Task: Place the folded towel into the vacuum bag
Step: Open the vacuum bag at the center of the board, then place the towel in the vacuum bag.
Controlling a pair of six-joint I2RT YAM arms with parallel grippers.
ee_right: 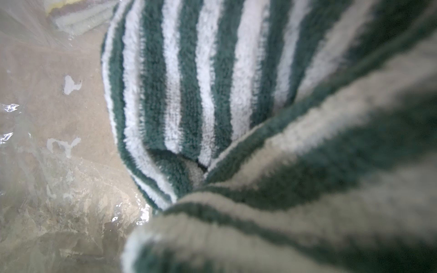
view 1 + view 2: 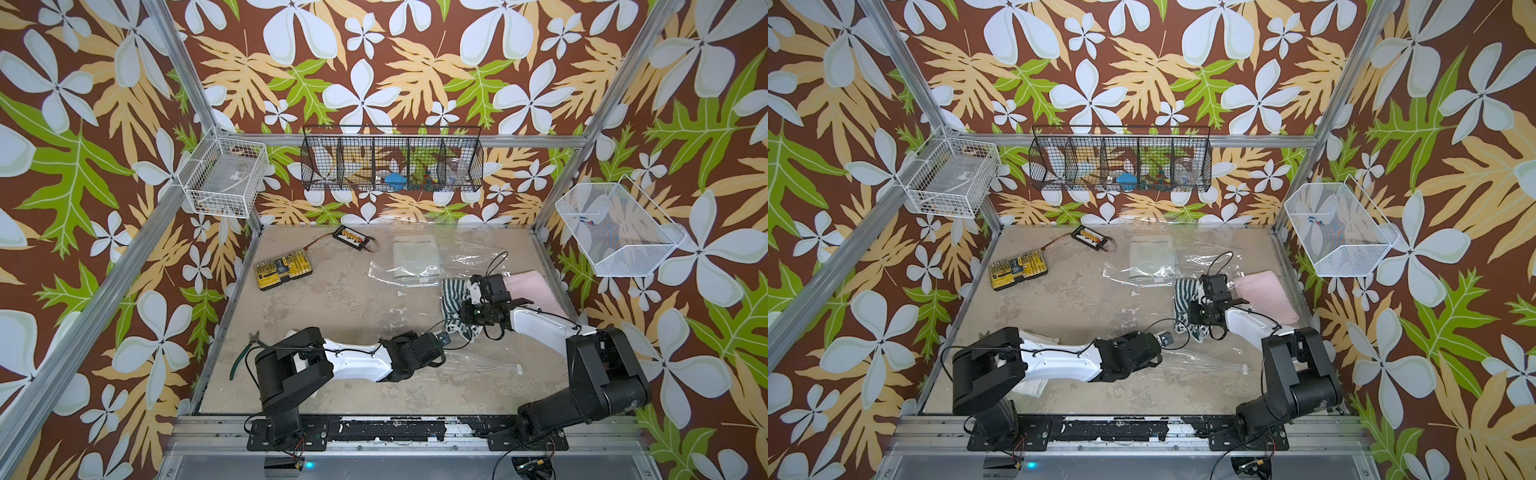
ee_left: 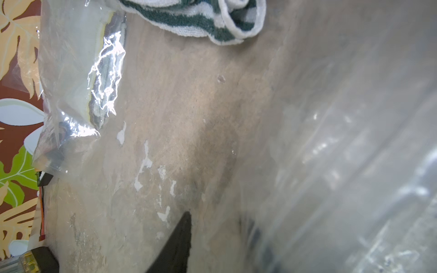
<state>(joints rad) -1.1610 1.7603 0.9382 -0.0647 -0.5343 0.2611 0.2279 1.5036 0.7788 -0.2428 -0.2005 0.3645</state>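
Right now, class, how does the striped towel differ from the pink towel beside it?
The striped towel has green and white bands; the pink towel is one plain colour. The striped towel is bunched and rumpled; the pink towel lies flat and neatly folded. Both are cloth and lie close together.

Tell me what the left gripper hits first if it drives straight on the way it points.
Probably the bare table, short of the striped towel. Film of the vacuum bag beside the left gripper may brush it sooner; depth is unclear.

Floral wallpaper walls (image 2: 374, 83); aluminium frame posts (image 2: 185, 70); worn beige tabletop (image 2: 345, 299); black wire basket (image 2: 390, 129).
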